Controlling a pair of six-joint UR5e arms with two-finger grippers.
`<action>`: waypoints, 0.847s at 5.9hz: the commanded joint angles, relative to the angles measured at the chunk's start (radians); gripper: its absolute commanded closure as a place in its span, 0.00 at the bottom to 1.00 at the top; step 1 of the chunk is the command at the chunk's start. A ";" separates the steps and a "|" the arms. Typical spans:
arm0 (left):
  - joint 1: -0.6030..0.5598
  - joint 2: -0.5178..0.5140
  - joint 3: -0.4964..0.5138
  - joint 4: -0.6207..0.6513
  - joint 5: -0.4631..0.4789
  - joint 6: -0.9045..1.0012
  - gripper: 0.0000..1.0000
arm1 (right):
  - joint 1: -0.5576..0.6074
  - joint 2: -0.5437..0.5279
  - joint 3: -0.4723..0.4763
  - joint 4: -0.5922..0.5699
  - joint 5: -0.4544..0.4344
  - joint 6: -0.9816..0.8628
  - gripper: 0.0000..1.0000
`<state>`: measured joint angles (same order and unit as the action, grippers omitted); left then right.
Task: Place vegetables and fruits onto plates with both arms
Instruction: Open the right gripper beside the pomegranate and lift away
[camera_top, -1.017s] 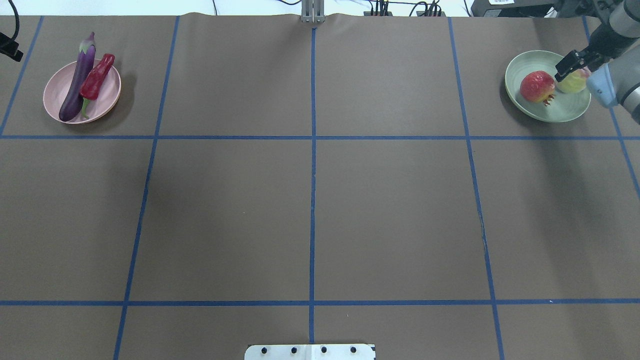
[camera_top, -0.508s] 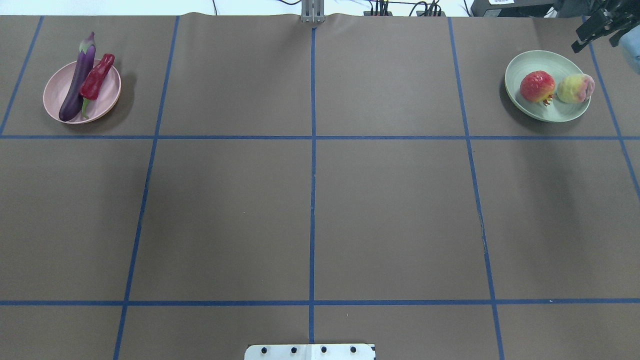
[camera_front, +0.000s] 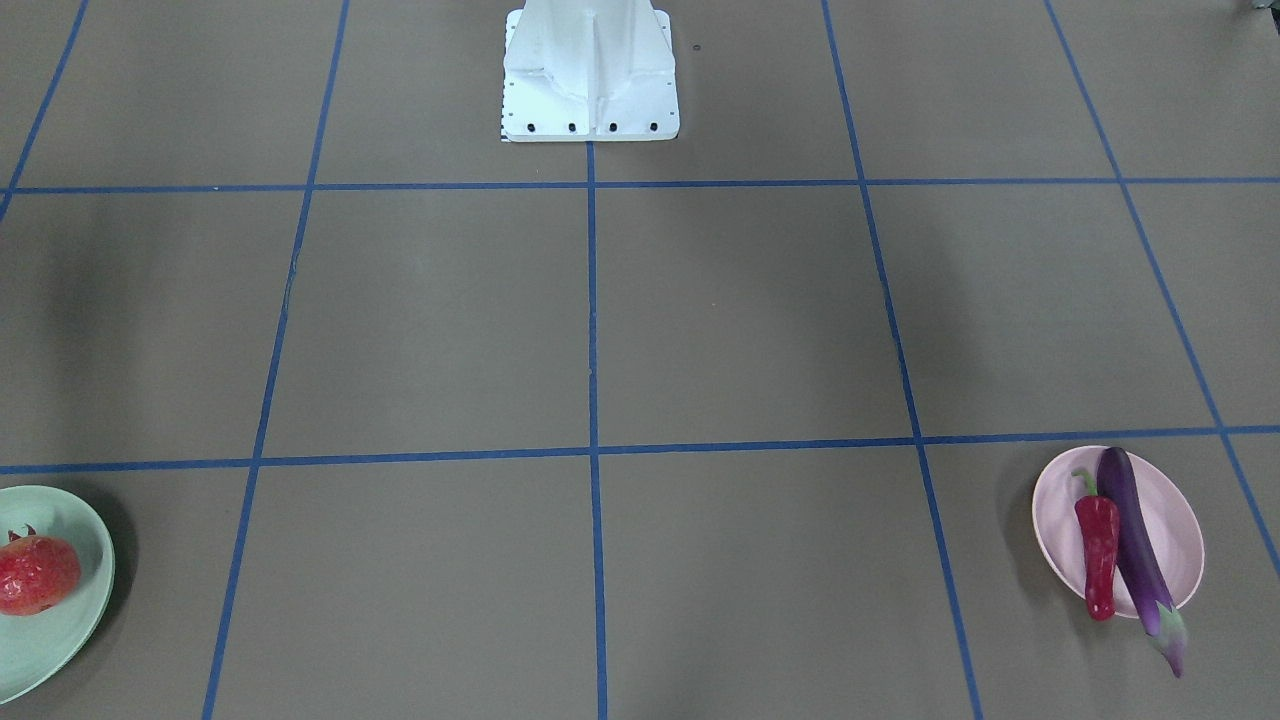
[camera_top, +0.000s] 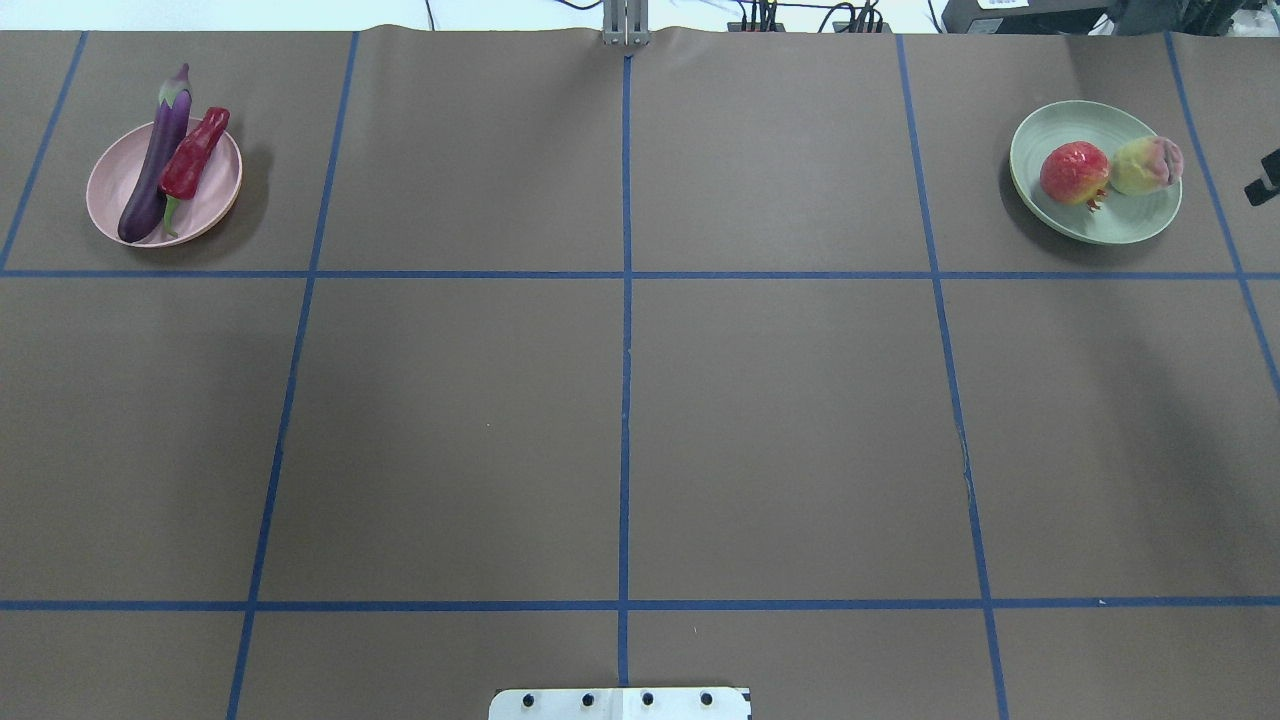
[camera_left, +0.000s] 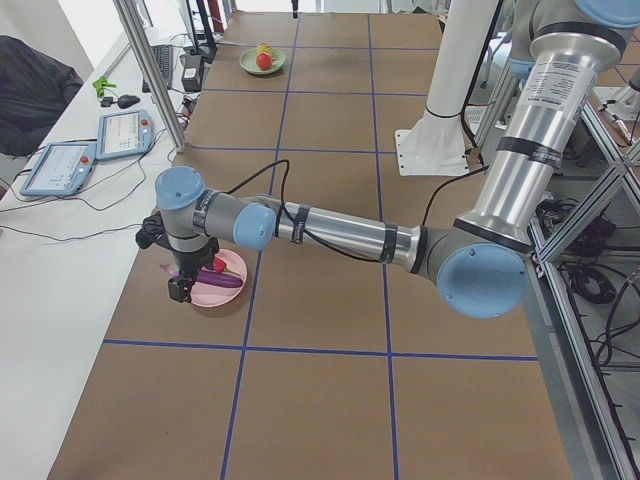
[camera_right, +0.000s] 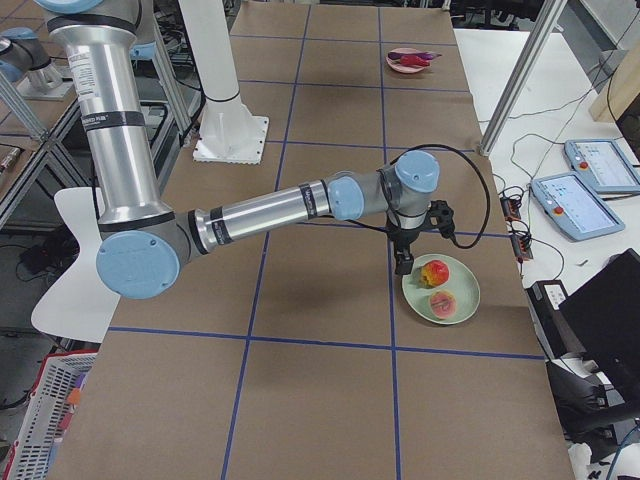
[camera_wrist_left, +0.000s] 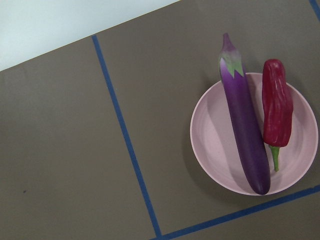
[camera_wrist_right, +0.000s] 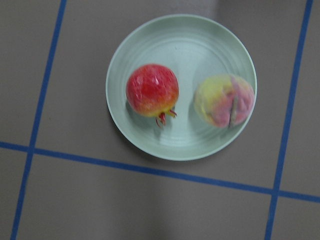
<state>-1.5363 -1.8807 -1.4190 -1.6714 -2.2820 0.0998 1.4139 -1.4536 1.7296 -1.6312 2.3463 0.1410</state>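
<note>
The pale pink plate sits far left and holds the purple eggplant and the red chili side by side; the eggplant's stem end overhangs the rim. The left wrist view shows them. The mint green plate sits far right and holds the pomegranate and the peach, also in the right wrist view. My left gripper hovers over the pink plate. My right gripper hangs beside the green plate. Both are wide open.
The white base block stands at the robot's table edge. Blue tape lines divide the brown table into squares. A metal post stands at the far edge. Tablets and cables lie on side benches.
My right gripper was at the peach, then came away from it and moved off to the view's right edge. The peach stays on the green plate. The pink plate's items have not moved.
</note>
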 joint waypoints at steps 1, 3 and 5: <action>-0.047 0.151 -0.033 -0.081 0.006 -0.006 0.00 | 0.017 -0.085 0.016 0.010 0.004 -0.006 0.01; -0.070 0.210 -0.043 -0.073 -0.007 -0.002 0.00 | 0.045 -0.167 0.018 0.051 0.040 -0.011 0.01; -0.070 0.281 -0.142 -0.021 -0.075 -0.008 0.00 | 0.056 -0.235 0.012 0.163 0.065 -0.012 0.01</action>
<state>-1.6056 -1.6287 -1.5193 -1.7255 -2.3240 0.0939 1.4658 -1.6587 1.7457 -1.5171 2.4046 0.1295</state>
